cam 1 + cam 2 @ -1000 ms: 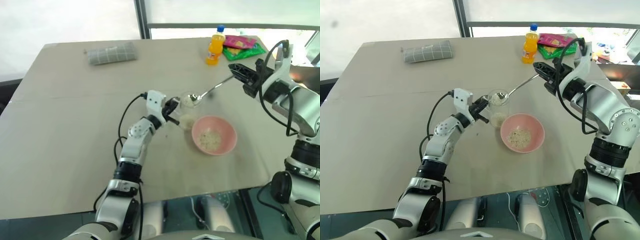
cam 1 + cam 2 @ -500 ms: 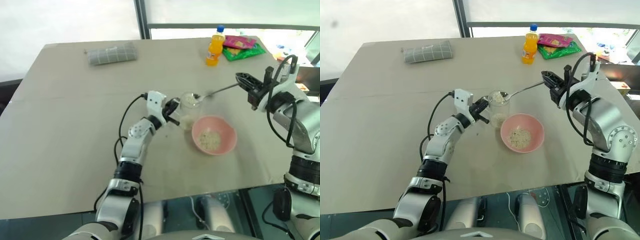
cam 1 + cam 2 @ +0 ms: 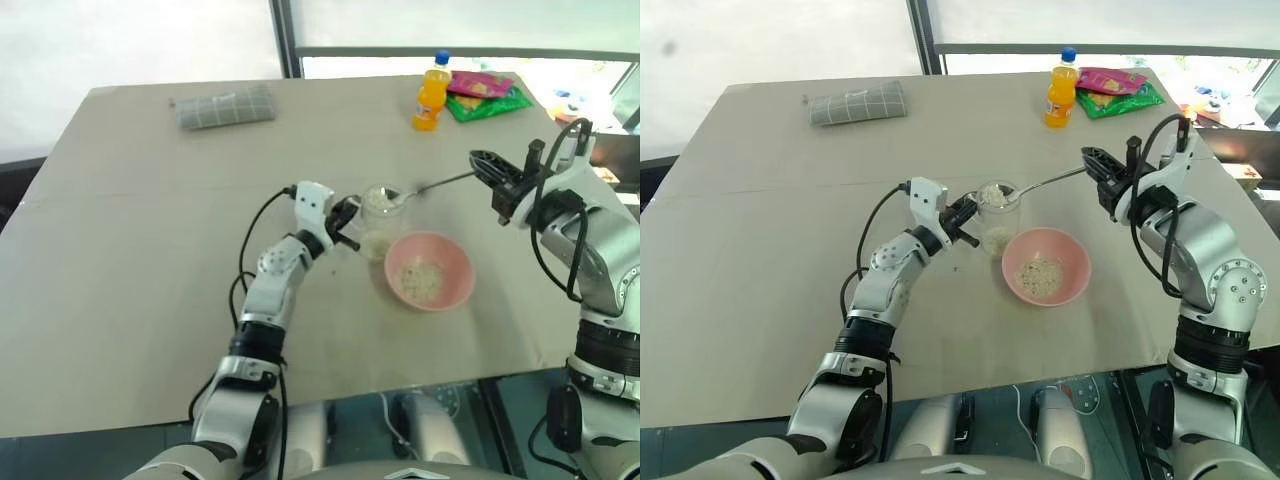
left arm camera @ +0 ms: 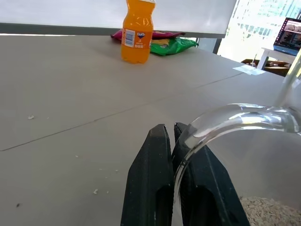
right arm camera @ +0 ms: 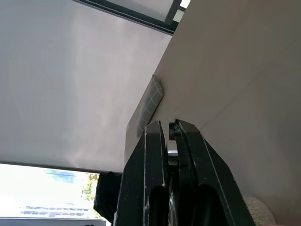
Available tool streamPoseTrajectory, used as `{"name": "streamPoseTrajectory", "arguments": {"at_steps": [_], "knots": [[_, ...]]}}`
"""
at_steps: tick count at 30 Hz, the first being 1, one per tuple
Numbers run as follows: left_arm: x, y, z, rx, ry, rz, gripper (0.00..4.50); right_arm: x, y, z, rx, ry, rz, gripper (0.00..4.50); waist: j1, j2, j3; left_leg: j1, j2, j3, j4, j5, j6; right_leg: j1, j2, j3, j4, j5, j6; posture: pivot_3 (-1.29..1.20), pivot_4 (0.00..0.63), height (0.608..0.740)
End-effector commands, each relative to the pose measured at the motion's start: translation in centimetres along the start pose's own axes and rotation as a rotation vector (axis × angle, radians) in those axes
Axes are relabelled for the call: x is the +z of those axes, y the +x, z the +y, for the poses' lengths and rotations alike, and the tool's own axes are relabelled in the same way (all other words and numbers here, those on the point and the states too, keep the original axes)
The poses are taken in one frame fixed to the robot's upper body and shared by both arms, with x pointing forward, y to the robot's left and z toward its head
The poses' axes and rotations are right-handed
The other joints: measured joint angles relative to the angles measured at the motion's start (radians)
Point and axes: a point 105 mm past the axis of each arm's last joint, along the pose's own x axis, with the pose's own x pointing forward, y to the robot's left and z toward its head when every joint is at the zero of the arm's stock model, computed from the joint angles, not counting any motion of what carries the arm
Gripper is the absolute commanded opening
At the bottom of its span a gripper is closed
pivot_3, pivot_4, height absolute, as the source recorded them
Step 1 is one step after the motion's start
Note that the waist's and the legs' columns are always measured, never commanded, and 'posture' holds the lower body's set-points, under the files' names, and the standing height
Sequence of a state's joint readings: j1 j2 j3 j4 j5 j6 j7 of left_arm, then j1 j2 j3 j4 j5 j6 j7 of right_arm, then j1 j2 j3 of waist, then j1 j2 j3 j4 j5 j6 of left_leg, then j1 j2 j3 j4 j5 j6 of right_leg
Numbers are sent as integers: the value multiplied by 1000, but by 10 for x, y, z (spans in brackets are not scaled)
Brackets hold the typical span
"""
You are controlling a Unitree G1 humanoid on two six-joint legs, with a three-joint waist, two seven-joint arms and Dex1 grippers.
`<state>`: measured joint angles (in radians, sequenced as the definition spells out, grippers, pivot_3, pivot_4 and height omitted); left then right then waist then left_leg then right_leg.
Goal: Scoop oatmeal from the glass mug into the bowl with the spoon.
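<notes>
With the left gripper [image 3: 965, 212] clamped on the glass mug [image 3: 996, 215] just left of the bowl [image 3: 1045, 267], the right gripper [image 3: 1098, 163] pinches the spoon [image 3: 1035, 184], loaded over the mug; next, carry it level to the bowl.

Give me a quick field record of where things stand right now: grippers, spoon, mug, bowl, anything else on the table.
left gripper: shut on the glass mug, holding it at the side
right gripper: shut on the spoon handle
spoon: nearly level, its tip at the mug's rim with oatmeal on it
mug: upright beside the bowl, some oatmeal left in the bottom
bowl: small heap of oatmeal inside
table: orange bottle and snack packets at far edge, folded cloth far left
</notes>
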<state>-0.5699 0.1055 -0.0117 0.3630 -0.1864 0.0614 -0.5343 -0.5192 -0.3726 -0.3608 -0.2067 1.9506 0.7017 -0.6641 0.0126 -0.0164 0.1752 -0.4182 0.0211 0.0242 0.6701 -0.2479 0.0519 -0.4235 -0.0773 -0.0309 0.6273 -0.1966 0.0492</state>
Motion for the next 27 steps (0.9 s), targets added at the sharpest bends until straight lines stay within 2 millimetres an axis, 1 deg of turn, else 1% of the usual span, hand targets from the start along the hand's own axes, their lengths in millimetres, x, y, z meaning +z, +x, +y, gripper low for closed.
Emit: {"name": "streamPoseTrajectory", "arguments": {"at_steps": [1,4,16,27], "knots": [[14,5,-2,-22,31,-50,29,8,-10,18,78,-15,-46,0,0,0,0,0,0,0,0,0,0,0,0,0,0,0,0,0,150,740],[14,8,-2,-30,32,-47,29,11,-15,20,84,-17,-69,0,1,0,0,0,0,0,0,0,0,0,0,0,0,0,0,0,150,740],[10,22,-5,-74,34,-32,29,10,-35,20,59,-17,-145,0,1,0,0,0,0,0,0,0,0,0,0,0,0,0,0,0,150,740],[0,32,-5,-94,30,7,29,8,-62,11,-4,0,-241,0,1,0,0,1,0,0,0,0,0,0,0,0,0,0,0,0,150,740]]}}
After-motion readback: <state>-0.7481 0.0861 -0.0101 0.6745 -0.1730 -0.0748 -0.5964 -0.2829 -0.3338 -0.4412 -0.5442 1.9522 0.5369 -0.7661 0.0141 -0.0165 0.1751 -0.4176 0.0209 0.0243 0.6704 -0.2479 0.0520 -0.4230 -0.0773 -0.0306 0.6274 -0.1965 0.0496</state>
